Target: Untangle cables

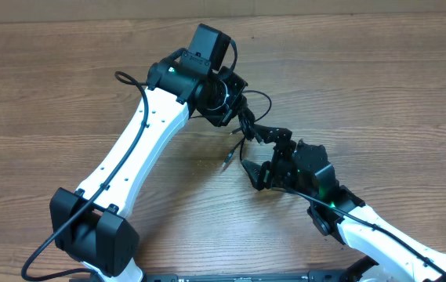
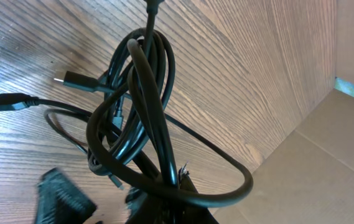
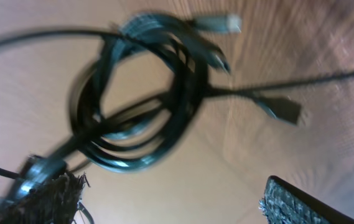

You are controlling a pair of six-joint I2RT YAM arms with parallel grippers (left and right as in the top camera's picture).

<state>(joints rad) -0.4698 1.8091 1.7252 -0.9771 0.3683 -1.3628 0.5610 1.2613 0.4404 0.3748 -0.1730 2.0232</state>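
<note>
The cables (image 1: 248, 125) are one tangled black bundle of loops at the table's middle. My left gripper (image 1: 237, 106) is shut on the bundle and holds it lifted. In the left wrist view the loops (image 2: 139, 112) hang from the jaws (image 2: 177, 193), with plug ends (image 2: 5, 101) sticking out to the left. My right gripper (image 1: 259, 153) is open just right of the bundle. In the blurred right wrist view its fingers (image 3: 177, 202) stand wide apart below the coil (image 3: 133, 93). One strand runs past its left finger, and a plug (image 3: 285, 111) trails to the right.
The wooden table (image 1: 50, 94) stretches to both sides. A cardboard wall (image 1: 324, 6) closes the far edge and shows in the left wrist view (image 2: 326, 149). The two arms meet close together over the table's middle.
</note>
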